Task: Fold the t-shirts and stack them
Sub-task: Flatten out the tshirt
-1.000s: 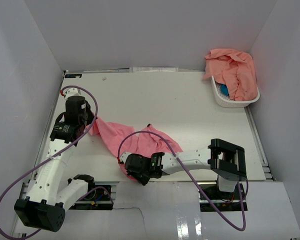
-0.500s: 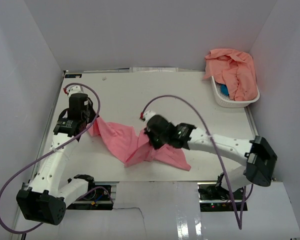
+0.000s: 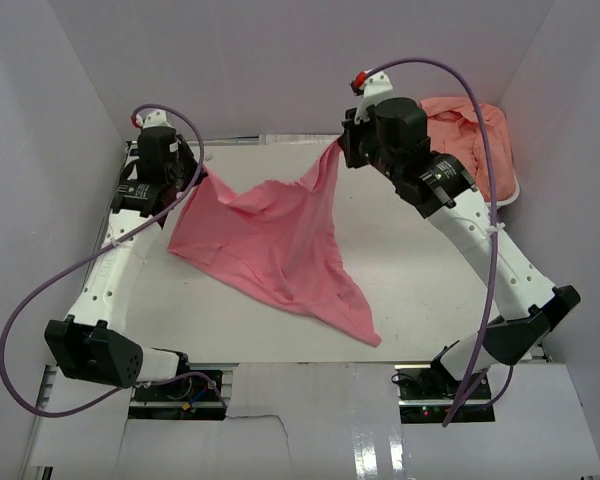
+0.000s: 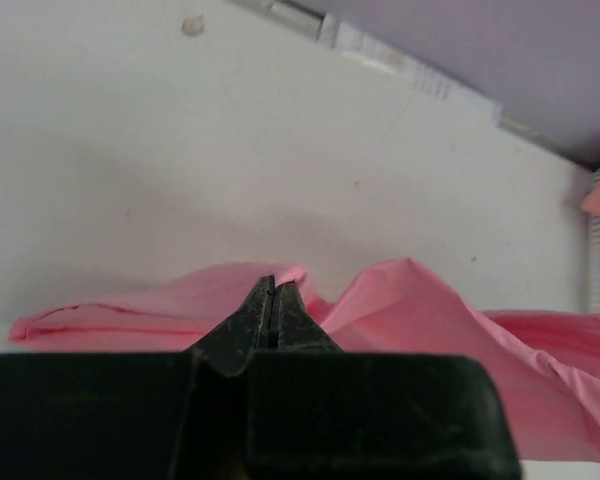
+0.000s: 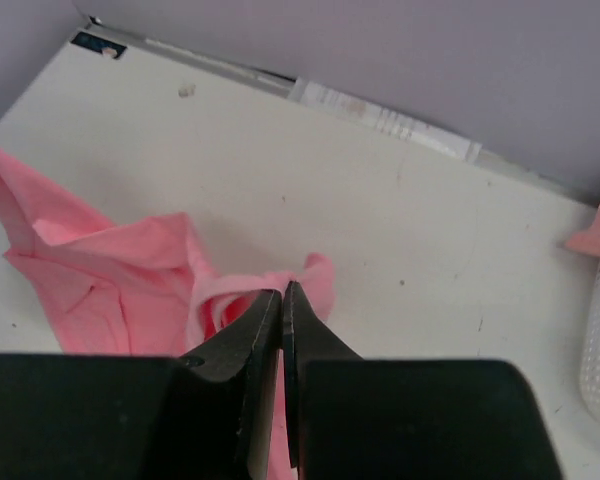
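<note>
- Seen from above, a white bench [image 3: 420, 270] sits inside a plain white-walled booth, with two white robot arms reaching away from its near edge.
- A pink t-shirt [image 3: 280, 240] is stretched between the two arms over the middle and left of the bench.
- Its top edge sags in a shallow curve between the two held corners.
- The cloth spreads downward into a rough triangle, and its lowest point trails toward the near edge of the bench, right of centre, where it appears to rest on the surface.
- The left claw [image 3: 195, 177] is at the far left of the bench, its jaws pressed together on the shirt's left upper corner.
- In the left wrist view, the black fingertips meet with a small fold of pink cloth pinched at their ends.
- The right claw [image 3: 342, 150] is near the back of the bench at centre, its jaws likewise clamped on the shirt's right upper corner.
- In the right wrist view, the fingers are closed with only a thin line between them, and pink cloth bunches around the tips.
- A white slotted basket [image 3: 511, 188] stands at the far right corner of the bench, partly hidden behind the right arm.
- Peach t-shirts [image 3: 485, 125] are heaped in the basket and spill over its rim, well apart from the pink shirt.
- Purple cables [image 3: 40, 290] loop along both arms.
</note>
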Tool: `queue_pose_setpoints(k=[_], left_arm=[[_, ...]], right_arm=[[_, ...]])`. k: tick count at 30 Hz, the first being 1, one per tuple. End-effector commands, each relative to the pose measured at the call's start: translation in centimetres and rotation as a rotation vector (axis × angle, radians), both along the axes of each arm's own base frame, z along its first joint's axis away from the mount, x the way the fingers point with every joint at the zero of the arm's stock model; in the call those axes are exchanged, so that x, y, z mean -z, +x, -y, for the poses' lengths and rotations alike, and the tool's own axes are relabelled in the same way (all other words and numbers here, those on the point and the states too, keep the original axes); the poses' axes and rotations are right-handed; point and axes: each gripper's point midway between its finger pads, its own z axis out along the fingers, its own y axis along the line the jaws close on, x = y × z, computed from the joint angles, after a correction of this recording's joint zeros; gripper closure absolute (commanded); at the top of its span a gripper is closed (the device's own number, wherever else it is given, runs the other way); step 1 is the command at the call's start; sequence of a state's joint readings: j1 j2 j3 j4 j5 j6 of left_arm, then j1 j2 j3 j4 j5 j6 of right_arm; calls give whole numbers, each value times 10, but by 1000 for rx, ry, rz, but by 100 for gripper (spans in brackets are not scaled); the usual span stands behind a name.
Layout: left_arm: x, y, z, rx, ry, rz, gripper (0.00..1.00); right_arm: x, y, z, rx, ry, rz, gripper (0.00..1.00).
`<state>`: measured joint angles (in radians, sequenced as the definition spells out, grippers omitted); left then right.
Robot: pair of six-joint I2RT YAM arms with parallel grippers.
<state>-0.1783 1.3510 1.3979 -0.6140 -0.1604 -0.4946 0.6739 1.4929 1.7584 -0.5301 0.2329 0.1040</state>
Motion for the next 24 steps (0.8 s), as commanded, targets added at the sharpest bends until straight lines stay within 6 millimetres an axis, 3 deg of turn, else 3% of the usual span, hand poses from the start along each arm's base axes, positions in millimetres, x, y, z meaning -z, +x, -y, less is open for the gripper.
queue_pose_setpoints(k=[1, 3, 5, 7, 8, 9, 11, 12, 13, 18, 21, 24], left_arm=[[-85, -5, 7, 38, -75, 225, 100], [-101, -17, 5, 34, -86, 269, 100], [-110, -30, 3, 32, -98, 308, 100], [-126, -53, -1, 37, -108, 396, 100], [-131, -61, -4, 35, -106, 425, 100], [-139, -77, -7, 31, -108, 469, 100], [-154, -92, -11, 29, -107, 525, 100], [-156, -99, -11, 36, -109, 543, 100], [-169, -116, -13, 44, -119, 593, 100], [-182, -155, -23, 24, -141, 679, 100], [-188, -177, -33, -9, -143, 727, 100], [-191, -185, -38, -27, -142, 747, 100]], right_arm=[[-63, -10, 12, -22, 19, 133, 92], [-92, -26, 23, -38, 52, 197, 92], [-100, -39, 29, -55, 71, 221, 92], [-128, -64, 48, -57, 130, 309, 92], [-120, -68, 50, -58, 129, 305, 92], [-136, -86, 65, -59, 165, 356, 92], [-146, -104, 73, -86, 182, 397, 92], [-160, -123, 85, -102, 196, 445, 92], [-166, -133, 91, -111, 208, 461, 92], [-213, -204, 132, -167, 292, 569, 92], [-235, -244, 145, -249, 322, 617, 92], [-242, -257, 161, -210, 310, 656, 92]])
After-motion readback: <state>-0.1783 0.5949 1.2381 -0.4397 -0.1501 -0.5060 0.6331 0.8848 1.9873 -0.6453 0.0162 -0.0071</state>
